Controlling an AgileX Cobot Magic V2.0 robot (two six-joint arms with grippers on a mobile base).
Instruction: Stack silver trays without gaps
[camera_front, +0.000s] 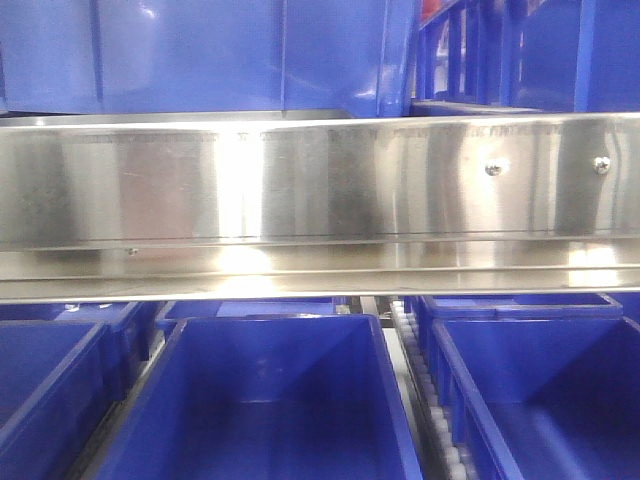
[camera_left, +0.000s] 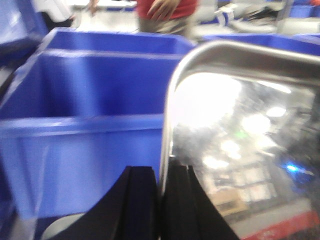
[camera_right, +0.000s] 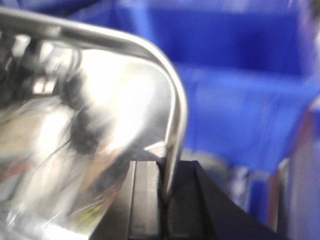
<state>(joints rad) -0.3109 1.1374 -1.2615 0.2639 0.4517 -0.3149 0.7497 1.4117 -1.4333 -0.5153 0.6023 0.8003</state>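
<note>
Blue plastic bins (camera_left: 85, 100) stand behind a shiny, round-cornered silver tray (camera_left: 240, 130); left gripper (camera_left: 161, 200) and right gripper (camera_right: 164, 200) each pinch its thin rim.

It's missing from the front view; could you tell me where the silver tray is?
In both wrist views: the silver tray has its rim clamped in the left gripper and the right gripper, blue bins behind.

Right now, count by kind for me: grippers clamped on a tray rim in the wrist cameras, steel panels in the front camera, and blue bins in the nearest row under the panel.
Grippers clamped on a silver tray rim: 2, the left gripper and the right gripper
brushed-steel panel: 1
blue bins, nearest row: 3
Total: 6
</note>
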